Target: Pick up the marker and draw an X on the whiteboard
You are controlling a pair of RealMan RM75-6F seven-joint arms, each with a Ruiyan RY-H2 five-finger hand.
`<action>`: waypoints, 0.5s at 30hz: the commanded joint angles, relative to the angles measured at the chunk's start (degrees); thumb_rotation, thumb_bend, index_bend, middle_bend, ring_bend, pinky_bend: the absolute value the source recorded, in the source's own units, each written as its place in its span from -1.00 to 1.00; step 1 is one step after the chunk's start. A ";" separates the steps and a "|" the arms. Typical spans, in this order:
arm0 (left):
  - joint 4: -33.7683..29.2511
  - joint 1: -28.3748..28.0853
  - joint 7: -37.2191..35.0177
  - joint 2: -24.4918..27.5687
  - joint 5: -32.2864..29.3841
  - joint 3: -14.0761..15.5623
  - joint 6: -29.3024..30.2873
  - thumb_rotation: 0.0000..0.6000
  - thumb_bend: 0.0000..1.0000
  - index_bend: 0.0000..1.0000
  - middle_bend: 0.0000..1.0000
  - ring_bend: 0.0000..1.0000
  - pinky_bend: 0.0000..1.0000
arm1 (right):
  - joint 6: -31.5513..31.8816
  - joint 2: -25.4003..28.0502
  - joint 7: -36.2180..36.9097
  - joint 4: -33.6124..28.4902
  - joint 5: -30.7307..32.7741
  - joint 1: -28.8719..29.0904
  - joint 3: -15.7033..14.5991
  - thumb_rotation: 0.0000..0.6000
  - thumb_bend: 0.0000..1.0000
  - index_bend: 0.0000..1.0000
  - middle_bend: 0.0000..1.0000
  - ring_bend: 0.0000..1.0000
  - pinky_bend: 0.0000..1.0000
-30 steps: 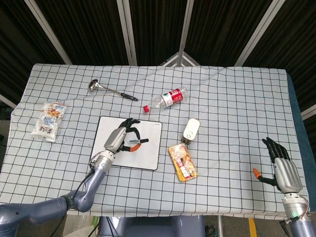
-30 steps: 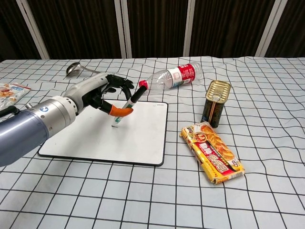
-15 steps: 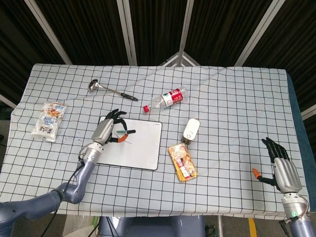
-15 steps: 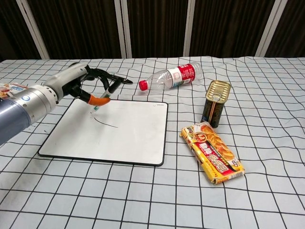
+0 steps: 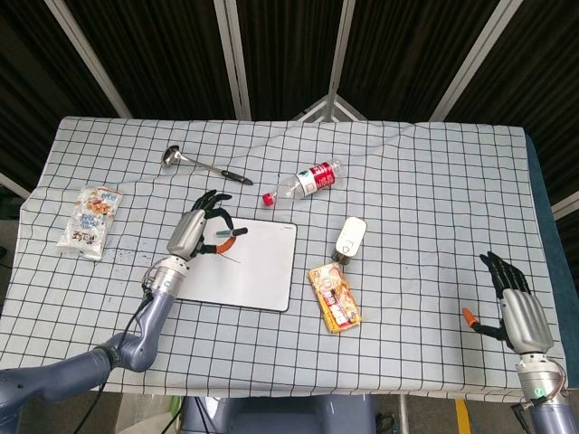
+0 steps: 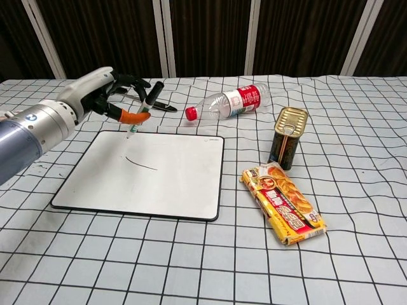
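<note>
1. Head view: the robot's left hand pinches the slim black marker between thumb and a finger, with the other fingers spread. It hovers over the far left corner of the white rectangular whiteboard. One short dark stroke is on the board, just at 5 o'clock from the marker.
2. The right hand is at the near right of the checked tablecloth, well apart from the board. Its fingers are spread and it holds nothing, so the left hand is much nearer.
3. Other things, one of each: a metal ladle, a clear plastic bottle with red label, a tin can, an orange snack pack and a white snack bag.
4. Chest view: the marker is tilted, with its cap end toward 1 o'clock and its tip toward 7 o'clock. The tip looks just above the board's far edge; I cannot tell whether it touches.
5. The stroke runs from 11 o'clock to 4 o'clock, so I judge one bar of the X is done. The second bar must cross it, and this needs the tip moved toward 3 o'clock first.
</note>
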 commanded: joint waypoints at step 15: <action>1.07 -1.72 2.86 -4.29 -1.61 0.29 -1.16 1.00 0.01 0.39 -0.70 -1.00 -0.98 | -0.33 0.22 0.60 0.10 0.05 0.10 0.05 1.00 -0.38 -1.00 -1.00 -1.00 -1.00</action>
